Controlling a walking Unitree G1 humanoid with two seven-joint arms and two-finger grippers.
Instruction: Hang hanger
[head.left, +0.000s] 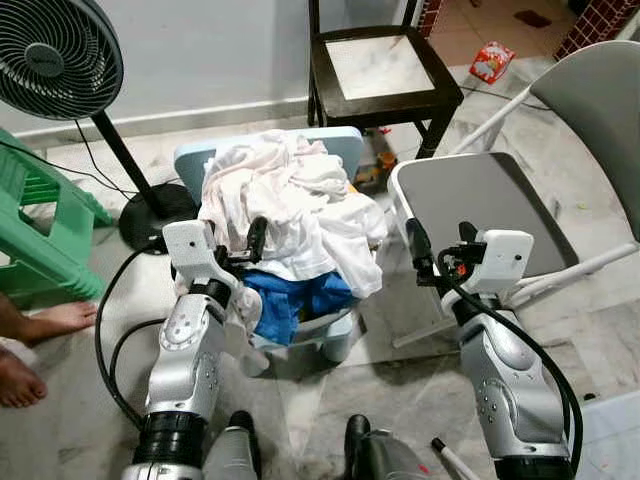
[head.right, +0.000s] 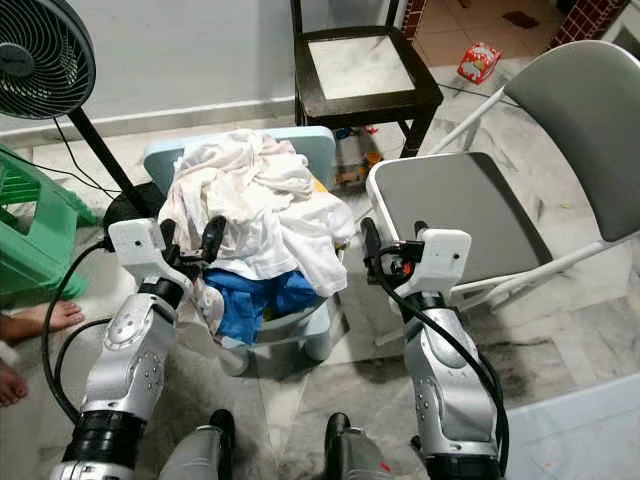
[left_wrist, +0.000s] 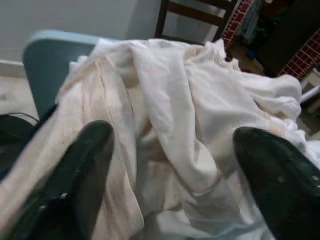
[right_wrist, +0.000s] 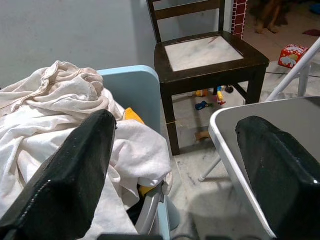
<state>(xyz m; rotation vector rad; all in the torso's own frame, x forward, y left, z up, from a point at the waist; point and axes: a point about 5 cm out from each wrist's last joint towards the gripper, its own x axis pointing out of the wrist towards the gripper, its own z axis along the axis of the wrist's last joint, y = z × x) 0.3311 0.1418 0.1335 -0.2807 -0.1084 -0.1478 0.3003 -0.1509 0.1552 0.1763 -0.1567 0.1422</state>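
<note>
A pale marble floor (head.left: 400, 390) carries a clutter of seats below a grey wall. The left gripper (head.left: 240, 245) hovers spread and empty at the near left edge of a pile of white laundry (head.left: 290, 200), its black fingers (left_wrist: 75, 185) straddling soft, creased cotton. The right gripper (head.left: 440, 245) hangs released too, holding nothing, between the heap and the grey folding chair (head.left: 480, 200), just above that seat's near left corner. The clothes spill over a light blue plastic chair (head.left: 340, 145), with a blue garment (head.left: 295, 300) drooping off its front edge. No hanger can be made out; it may lie buried in the cloth. The step in hand looks like searching, so lifting the limp folds one layer at a time, not clutching the bundle, would expose any hook. Beyond stand a dark wooden chair (head.left: 385, 70), a black pedestal fan (head.left: 55, 55) and a green plastic stool (head.left: 45, 230).
</note>
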